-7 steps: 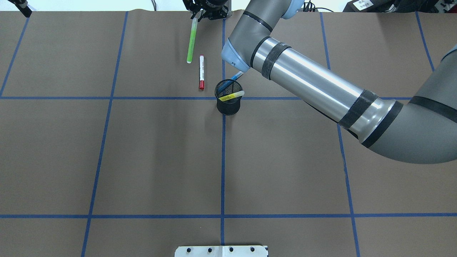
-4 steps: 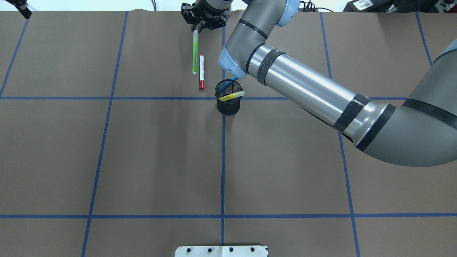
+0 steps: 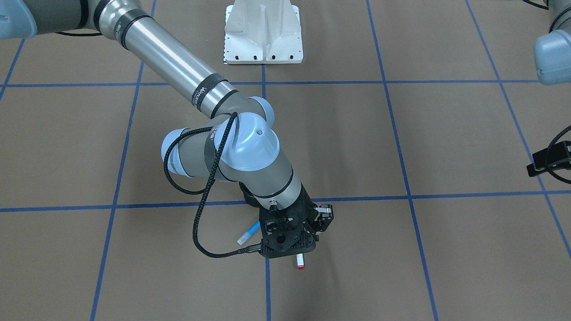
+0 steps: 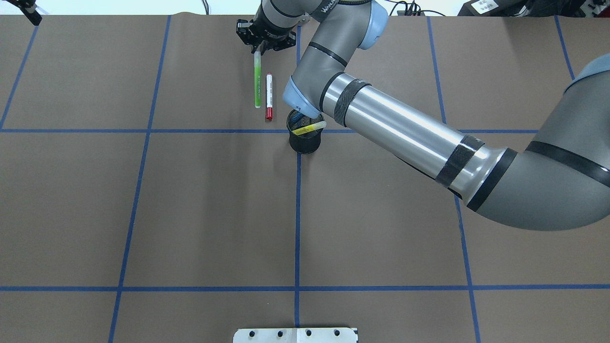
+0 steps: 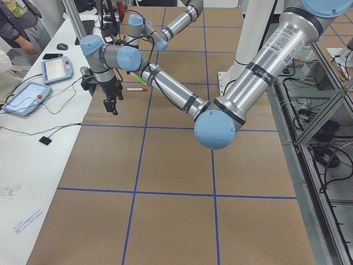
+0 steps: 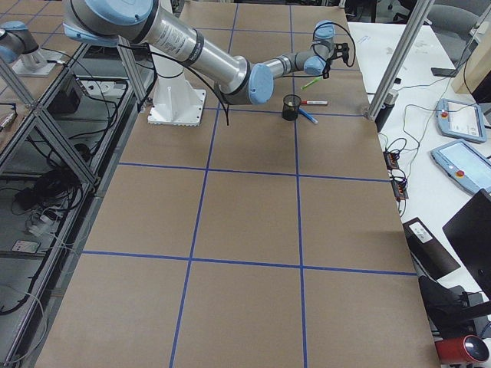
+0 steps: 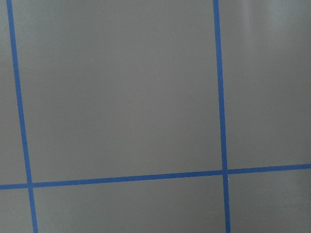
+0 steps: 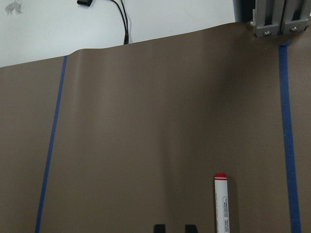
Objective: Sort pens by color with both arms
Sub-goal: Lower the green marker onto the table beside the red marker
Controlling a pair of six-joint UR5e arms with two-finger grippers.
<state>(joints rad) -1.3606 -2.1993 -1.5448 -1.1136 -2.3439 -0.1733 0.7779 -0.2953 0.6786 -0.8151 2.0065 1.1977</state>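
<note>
My right gripper [image 4: 261,44] is shut on the far end of the green highlighter [image 4: 257,78]. The highlighter runs back toward the robot, just left of the red-capped white marker [image 4: 269,95] and parallel to it; the marker lies on the table. In the side views the green highlighter [image 6: 311,83] still looks tilted. The yellow highlighter [image 4: 310,127] leans in the black mesh cup [image 4: 305,140]. The blue highlighter [image 3: 249,234] pokes out of the cup, mostly hidden under my right arm's wrist. My left gripper [image 4: 28,12] hangs at the far left corner; its jaws are unclear.
The right arm's forearm [image 4: 405,133] stretches across the right half of the table, above the cup. The white pedestal base [image 3: 263,33] sits at the robot's side. Tablets and cables lie on the white bench [image 5: 33,110] beyond the table's far edge.
My right gripper has carried the green highlighter toward the robot and straightened it beside the red-capped marker. The wrist now covers the blue highlighter. The left gripper has not moved.
</note>
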